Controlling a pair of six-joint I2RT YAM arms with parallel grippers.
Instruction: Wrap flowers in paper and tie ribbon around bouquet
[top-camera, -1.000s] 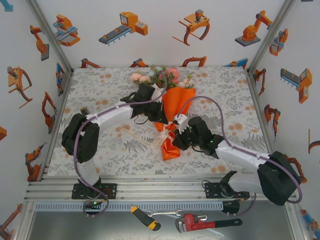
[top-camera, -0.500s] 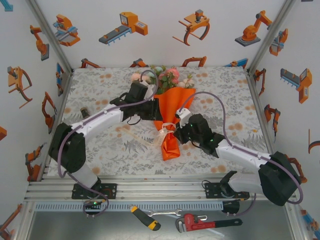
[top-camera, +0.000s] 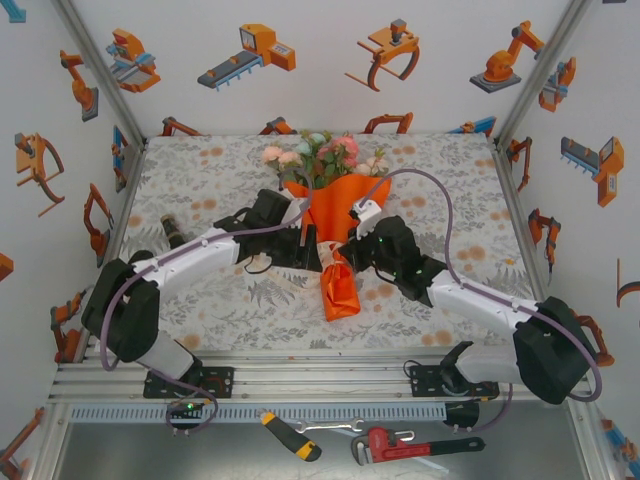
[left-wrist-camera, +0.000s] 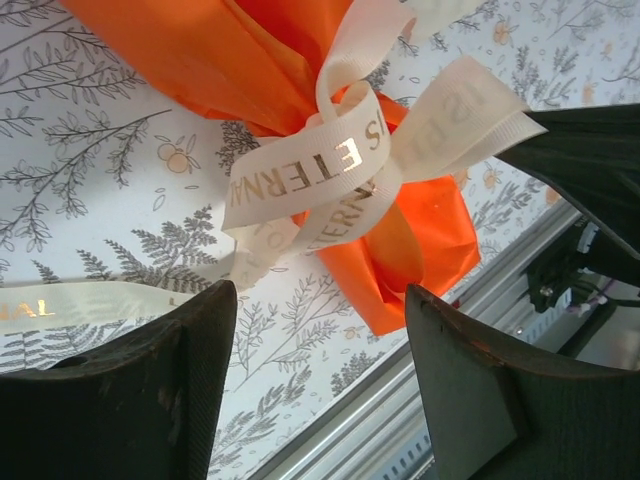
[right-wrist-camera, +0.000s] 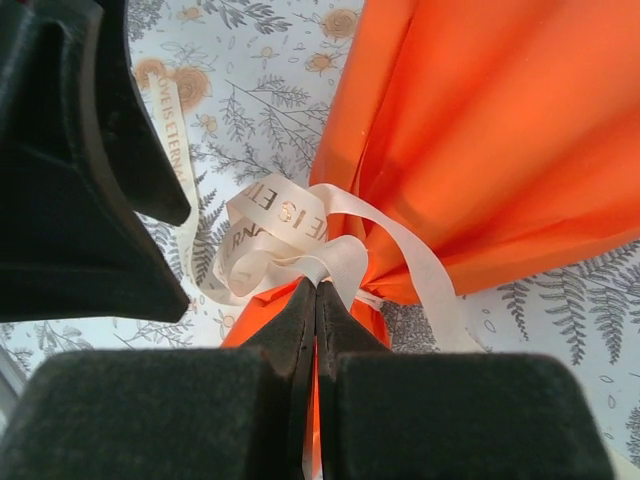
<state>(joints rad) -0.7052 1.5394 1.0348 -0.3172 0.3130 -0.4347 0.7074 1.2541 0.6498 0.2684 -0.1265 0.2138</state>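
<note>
Tension is the likely reason for the hold: we read the right gripper (right-wrist-camera: 316, 288) as fully closed, apparently pinching the cream fabric ribbon (right-wrist-camera: 285, 222) at its knot, directly at the tip. The left gripper (left-wrist-camera: 320, 295) stands wide open, holding nothing. The knot lies just ahead of it, cinching the creased orange paper cone (left-wrist-camera: 200, 50) on the floral-print surface (left-wrist-camera: 90, 190).
</note>
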